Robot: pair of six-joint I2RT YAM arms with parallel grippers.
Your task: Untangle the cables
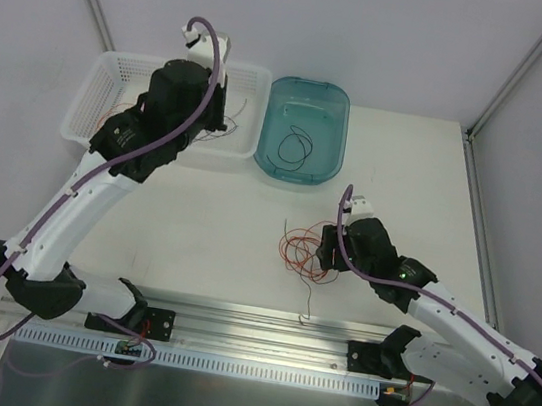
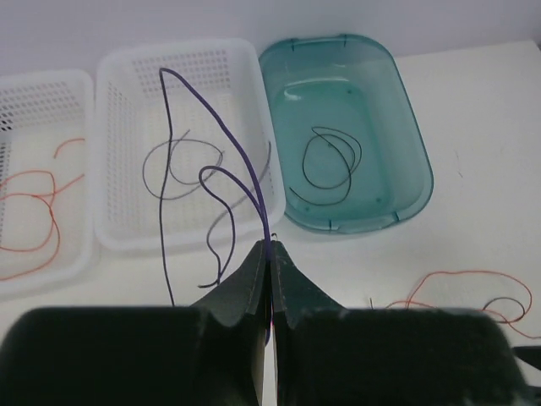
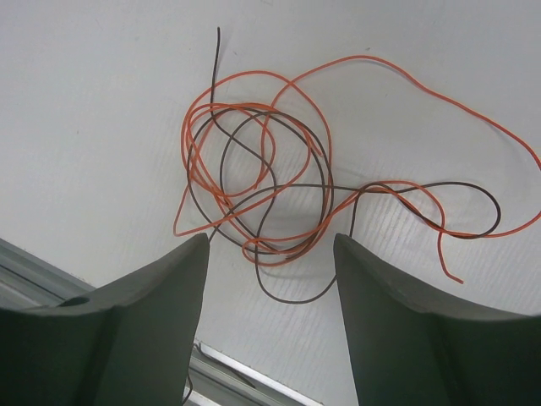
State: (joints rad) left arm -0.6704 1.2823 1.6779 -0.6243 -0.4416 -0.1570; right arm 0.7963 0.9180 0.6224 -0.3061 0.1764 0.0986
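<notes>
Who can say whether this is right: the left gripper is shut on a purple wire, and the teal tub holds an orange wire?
One detail is wrong. The wire in the teal tub is black, not orange, as the left wrist view shows. The left gripper is indeed shut on a purple wire.

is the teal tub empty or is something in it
Not empty: a thin dark wire lies looped on the floor of the teal tub.

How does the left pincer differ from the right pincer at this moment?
The left pincer is shut on a purple wire; the right pincer is open and empty. The left is near a white basket; the right over a tangle of orange and dark wires. Both have dark fingers.
</notes>
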